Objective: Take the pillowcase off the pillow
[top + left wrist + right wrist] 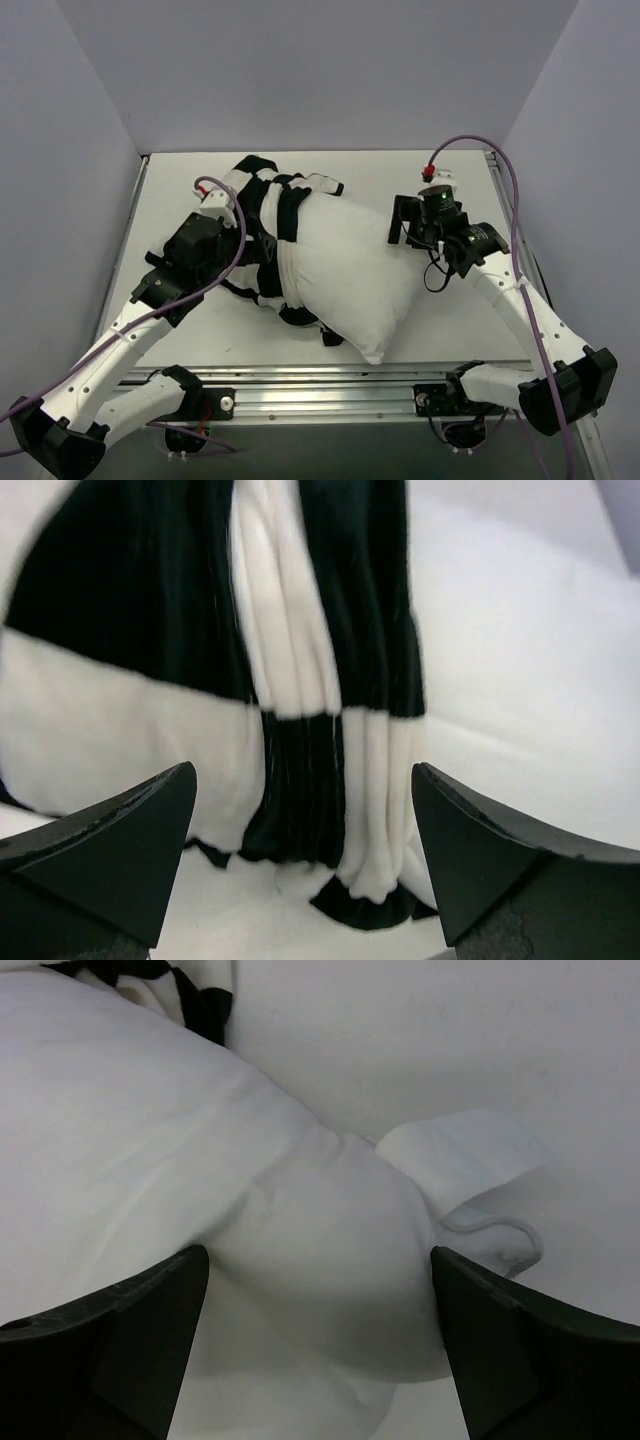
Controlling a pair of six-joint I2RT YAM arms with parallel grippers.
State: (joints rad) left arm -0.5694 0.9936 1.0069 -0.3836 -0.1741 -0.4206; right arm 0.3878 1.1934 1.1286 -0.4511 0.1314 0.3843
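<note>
The plain white pillow point(345, 275) lies across the middle of the table. The black-and-white checkered pillowcase point(268, 205) is bunched over the pillow's left end. My left gripper point(248, 243) is at that bunched cloth. In the left wrist view it point(305, 865) is open, with the pillowcase's gathered hem point(330, 730) hanging just ahead between the fingers. My right gripper point(402, 230) is at the pillow's right corner. In the right wrist view it point(320, 1355) is open, its fingers straddling the bulging corner point(330, 1270). A small white tag point(465, 1160) sticks out beside that corner.
White walls enclose the table on the left, back and right. A metal rail point(330, 385) runs along the near edge between the arm bases. Purple cables point(515, 200) loop over both arms. The pillow's near corner point(375, 352) reaches close to the rail.
</note>
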